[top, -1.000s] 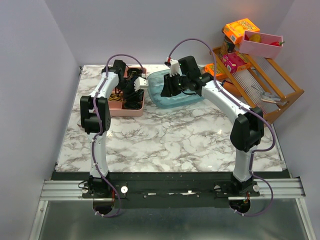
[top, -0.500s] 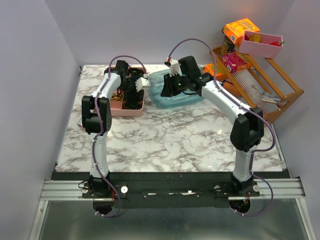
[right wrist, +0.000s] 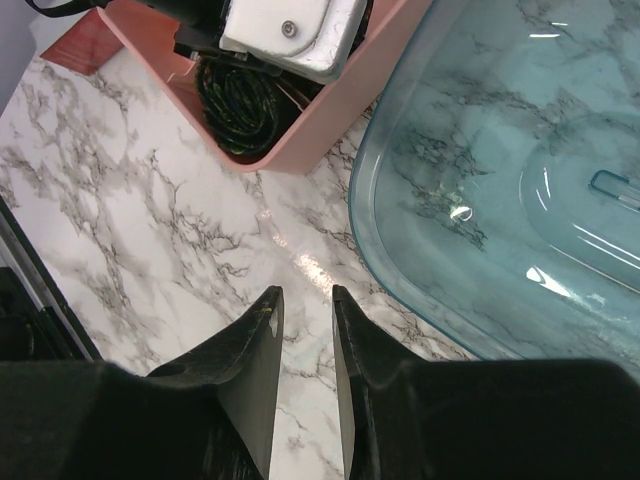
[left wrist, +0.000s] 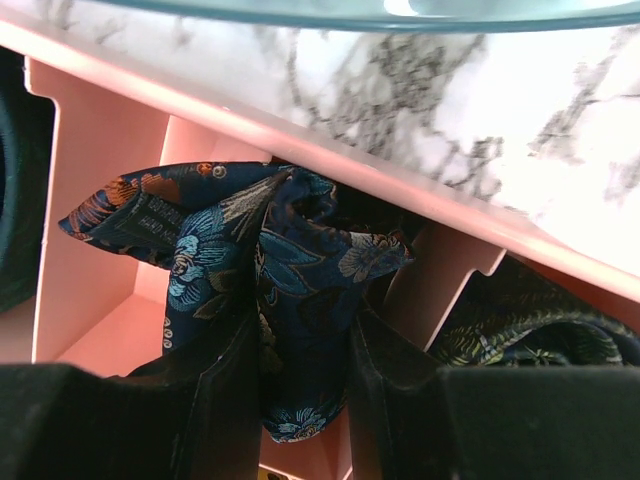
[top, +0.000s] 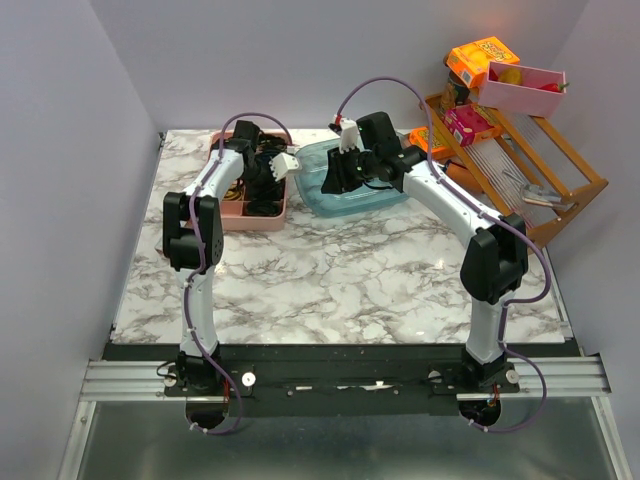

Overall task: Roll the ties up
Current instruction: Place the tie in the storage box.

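In the pink divided tray (left wrist: 100, 210) — a crumpled floral-print tie (left wrist: 300, 265).

The left tool (top: 265, 180), gripping the tie (left wrist: 300, 270), has edged slightly left over the pink tray (top: 255, 226).

A robot-testing lab cell: two white-and-black robot arms (top: 197, 300) bolted to a ribbed aluminium rail (top: 130, 380) edging a marble-patterned tabletop (top: 340, 280), boxed in by bare pale-lilac walls (top: 70, 150), beside a slanted wooden rack (top: 575, 185) of bright packets.
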Action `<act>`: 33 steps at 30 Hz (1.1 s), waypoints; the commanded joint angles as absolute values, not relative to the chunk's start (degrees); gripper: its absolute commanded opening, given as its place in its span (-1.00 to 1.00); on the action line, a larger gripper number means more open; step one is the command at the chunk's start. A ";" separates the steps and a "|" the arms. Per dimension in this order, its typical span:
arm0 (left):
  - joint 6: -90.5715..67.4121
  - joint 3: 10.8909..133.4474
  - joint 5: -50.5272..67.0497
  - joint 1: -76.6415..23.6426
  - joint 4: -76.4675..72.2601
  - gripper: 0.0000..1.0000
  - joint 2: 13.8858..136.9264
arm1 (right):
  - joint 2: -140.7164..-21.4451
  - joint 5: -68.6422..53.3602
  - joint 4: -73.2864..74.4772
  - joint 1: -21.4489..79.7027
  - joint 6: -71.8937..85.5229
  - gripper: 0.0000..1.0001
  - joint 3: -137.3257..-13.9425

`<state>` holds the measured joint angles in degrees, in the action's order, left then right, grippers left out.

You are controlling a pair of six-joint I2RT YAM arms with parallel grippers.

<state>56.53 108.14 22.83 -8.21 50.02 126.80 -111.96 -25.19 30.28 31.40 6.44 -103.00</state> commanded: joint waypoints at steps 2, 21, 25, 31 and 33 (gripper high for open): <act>56.16 105.91 14.15 -6.59 45.79 -0.34 126.83 | -112.94 -25.84 31.55 31.20 6.42 -0.31 -102.48; 55.90 105.20 16.17 -5.01 47.19 0.63 119.45 | -113.11 -26.19 31.46 31.29 6.42 -0.31 -102.48; 55.02 106.17 16.61 -5.01 46.41 0.73 118.39 | -113.29 -26.45 31.46 31.20 6.50 -0.31 -102.48; 52.74 107.23 19.86 -5.01 44.91 0.96 117.34 | -113.38 -26.81 31.46 31.29 6.59 -0.31 -102.48; 51.95 107.05 21.00 -5.01 43.43 0.96 116.55 | -113.29 -26.81 31.46 31.20 6.59 -0.31 -102.48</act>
